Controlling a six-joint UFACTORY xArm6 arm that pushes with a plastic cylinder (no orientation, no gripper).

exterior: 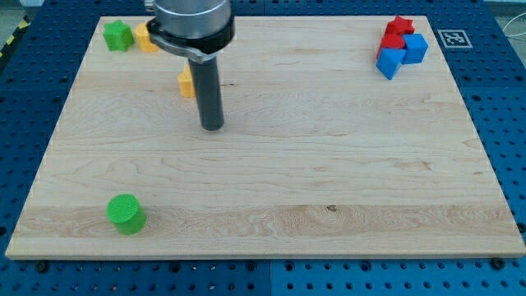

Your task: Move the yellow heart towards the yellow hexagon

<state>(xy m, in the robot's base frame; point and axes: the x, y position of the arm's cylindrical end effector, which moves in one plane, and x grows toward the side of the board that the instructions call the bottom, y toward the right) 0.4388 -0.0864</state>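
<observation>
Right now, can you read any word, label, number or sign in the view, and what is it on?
No words, brands or numbers can be read anywhere.
The only sign: a black-and-white square marker beside the wooden board, at the view's top right; a pattern, no text.
The blocks carry no markings.

2 green blocks [117,35], 2 yellow blocks [186,83], 2 red blocks [399,26], 2 blue blocks [416,48].

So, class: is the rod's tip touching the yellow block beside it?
Apart. The camera view shows my tip resting on bare board below and to the right of the yellow block, whose right side the rod hides.
</observation>
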